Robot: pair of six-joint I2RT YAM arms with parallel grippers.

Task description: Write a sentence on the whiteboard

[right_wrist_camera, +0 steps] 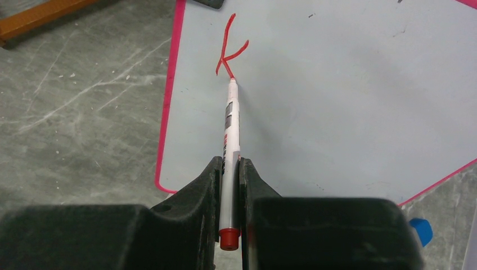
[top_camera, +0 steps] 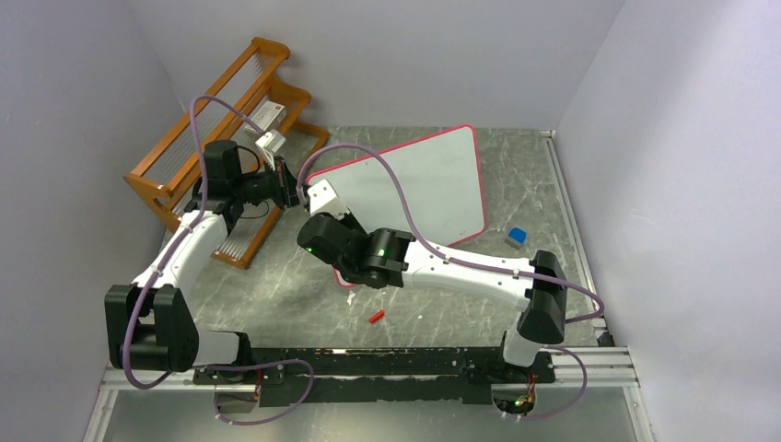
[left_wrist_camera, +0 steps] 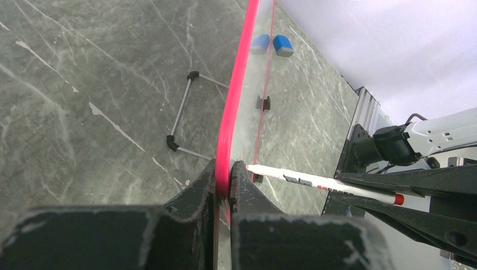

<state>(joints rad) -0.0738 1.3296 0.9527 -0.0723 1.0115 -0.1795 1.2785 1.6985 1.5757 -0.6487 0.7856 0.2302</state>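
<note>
Left gripper [left_wrist_camera: 224, 179] clamps the pink-framed white whiteboard [right_wrist_camera: 337, 101] by its rim, right gripper [right_wrist_camera: 229, 169] nips a white marker [right_wrist_camera: 230, 121] at a red K [right_wrist_camera: 228, 50], and the slatted wooden rack [top_camera: 198, 120] holds perhaps small white boxes [top_camera: 270, 115].

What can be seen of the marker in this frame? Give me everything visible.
The marker is a slim white pen with dark and red printing on its barrel and a red plug at its rear end. The right gripper is shut on its rear half. It points away over the whiteboard, and its tip seems to touch the surface at the lower stroke of a red letter K.
</note>
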